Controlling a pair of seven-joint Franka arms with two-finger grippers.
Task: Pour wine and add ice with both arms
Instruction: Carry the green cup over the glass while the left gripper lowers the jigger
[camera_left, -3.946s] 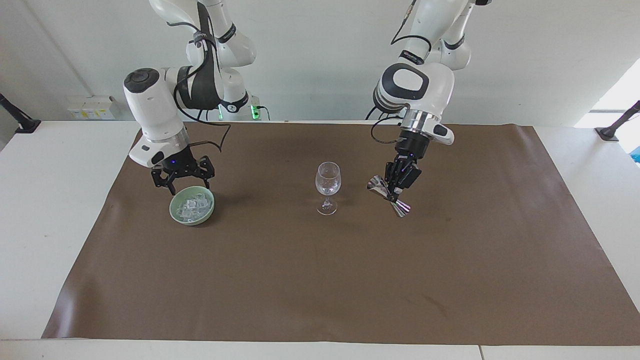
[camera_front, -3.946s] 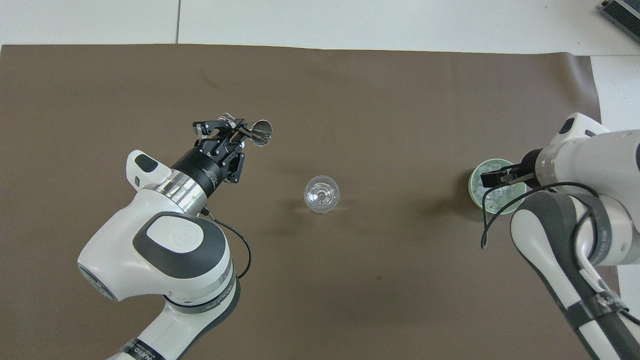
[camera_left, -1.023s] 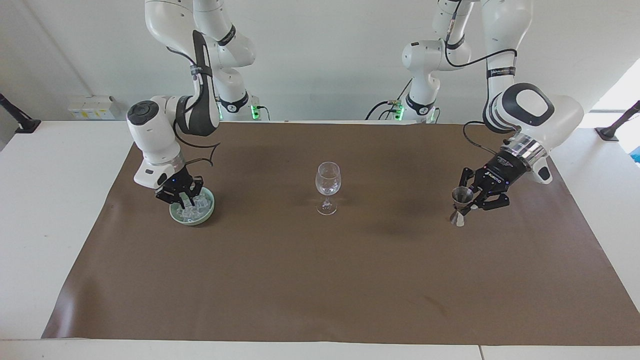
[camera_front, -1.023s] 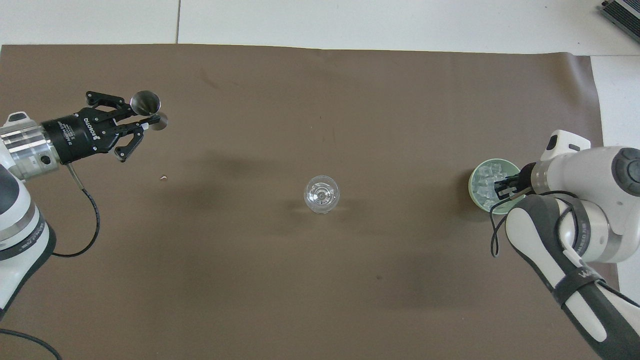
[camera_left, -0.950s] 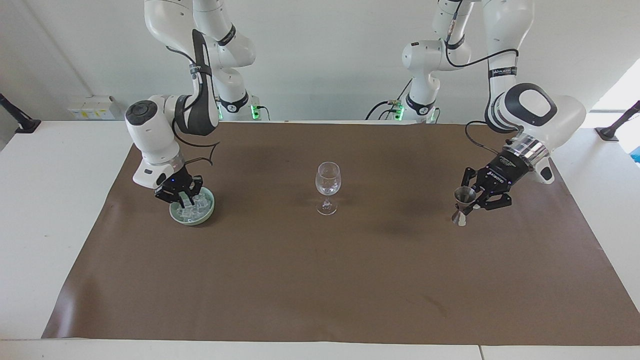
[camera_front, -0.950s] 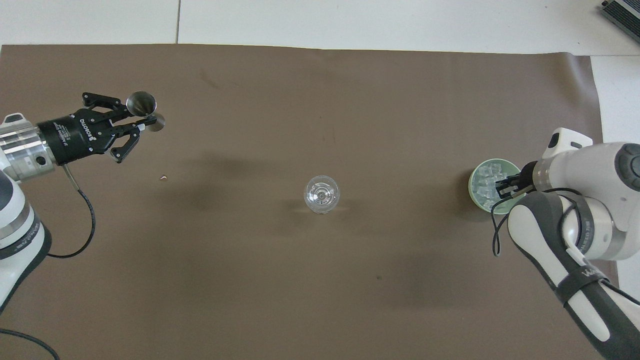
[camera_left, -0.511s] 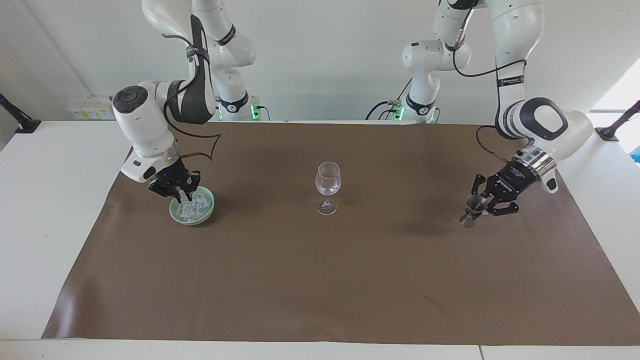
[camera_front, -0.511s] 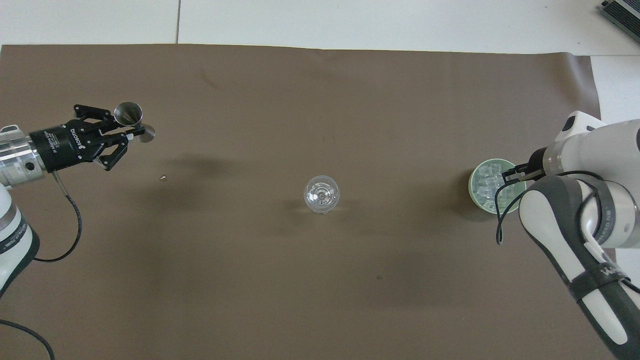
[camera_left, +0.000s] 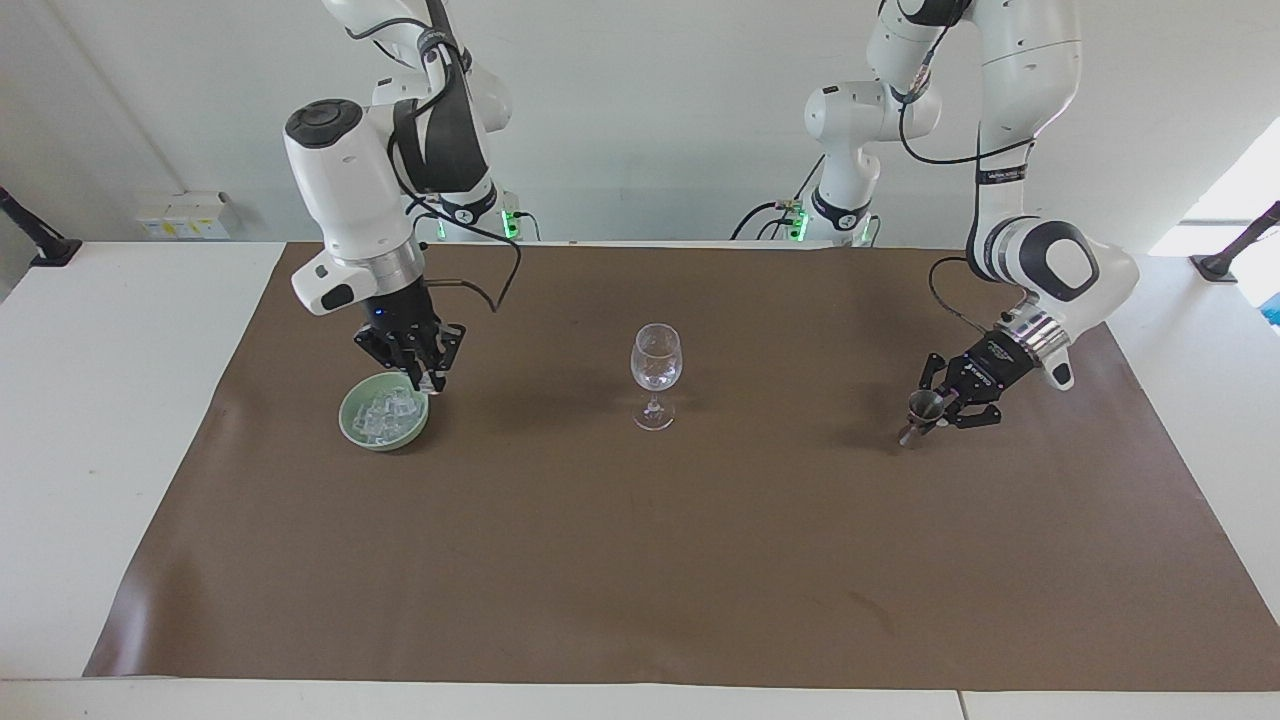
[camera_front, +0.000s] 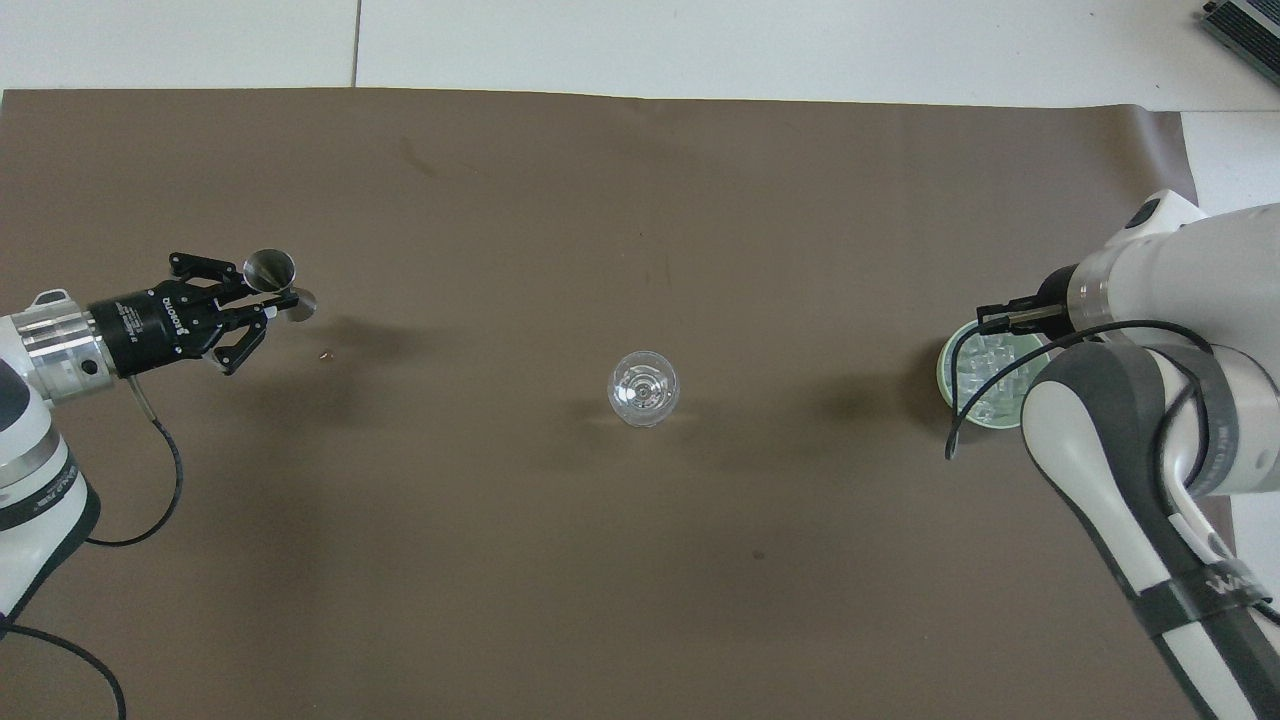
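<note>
Two grippers enter our record, both clenched. We note the left gripper (camera_left: 942, 410) gripping a small metal jigger (camera_left: 918, 417) by its waist, low over the brown mat (camera_left: 640, 560), toward the left arm's end of the table from the wine glass (camera_left: 655, 388). We see the jigger tilted, with its wide mouth up in the overhead view (camera_front: 270, 269); we cannot tell whether its lower end touches the mat. We read the left gripper's (camera_front: 262, 306) outer links as splayed while its tips pinch the jigger.

We find the right gripper (camera_left: 418, 378) pointing down, raised well above the rim of the pale green bowl (camera_left: 352, 425), on the side of the bowl that faces the wine glass. Its fingers are drawn together; we cannot tell whether a cube sits between them. From overhead the right gripper (camera_front: 992, 321) is visible beyond the arm's wrist.

We see the ice (camera_left: 385, 414) heaped in the bowl, which stands on the mat toward the right arm's end from the wine glass, well apart from it. We see the wine glass upright at mid-mat, between bowl and jigger.
</note>
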